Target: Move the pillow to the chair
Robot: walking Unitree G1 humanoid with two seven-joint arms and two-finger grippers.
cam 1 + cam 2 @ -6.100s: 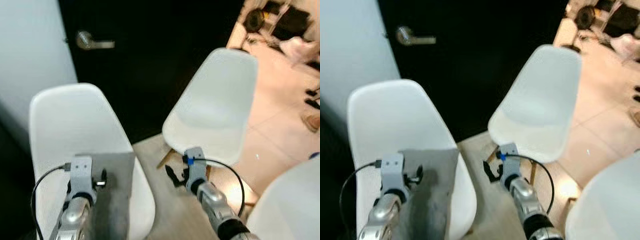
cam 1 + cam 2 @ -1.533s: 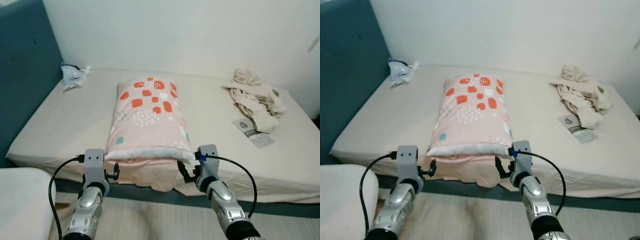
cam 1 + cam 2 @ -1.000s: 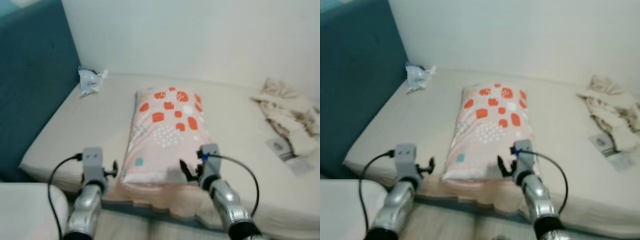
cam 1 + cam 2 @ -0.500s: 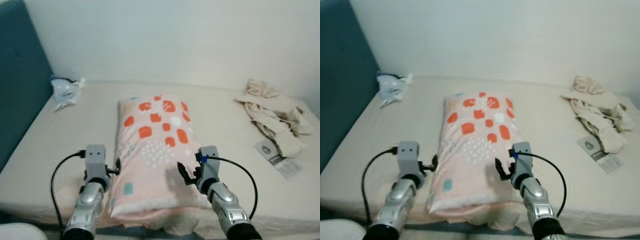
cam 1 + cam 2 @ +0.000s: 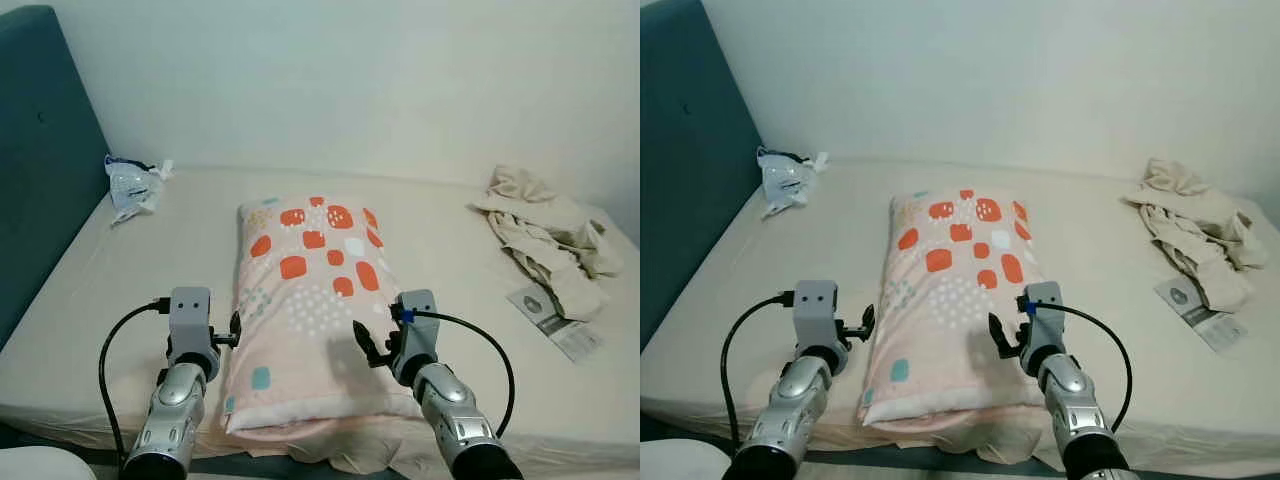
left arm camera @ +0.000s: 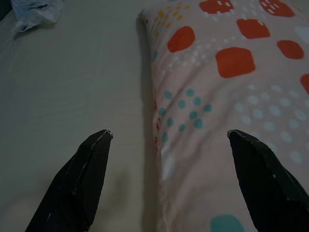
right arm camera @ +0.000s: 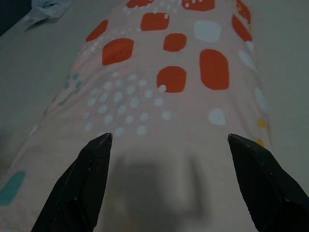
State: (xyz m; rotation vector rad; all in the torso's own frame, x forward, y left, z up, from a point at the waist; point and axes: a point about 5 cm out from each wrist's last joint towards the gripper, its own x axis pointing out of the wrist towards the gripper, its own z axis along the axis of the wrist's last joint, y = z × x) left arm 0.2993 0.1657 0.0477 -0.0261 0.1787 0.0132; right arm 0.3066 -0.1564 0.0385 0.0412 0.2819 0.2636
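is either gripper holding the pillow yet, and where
Nothing is held. The left gripper is open over the pillow's left edge, and the right gripper is open above its top.

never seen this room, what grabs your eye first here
A pink pillow with orange and teal spots lies in the middle of the beige bed. The left gripper and the right gripper, both open, hover at its near end. Crumpled beige cloth lies at the bed's far right.

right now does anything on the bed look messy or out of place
Yes. A crumpled beige cloth is heaped near the bed's right edge with a leaflet beside it, and a scrunched plastic bag lies by the headboard. The pillow lies flat, slightly askew.
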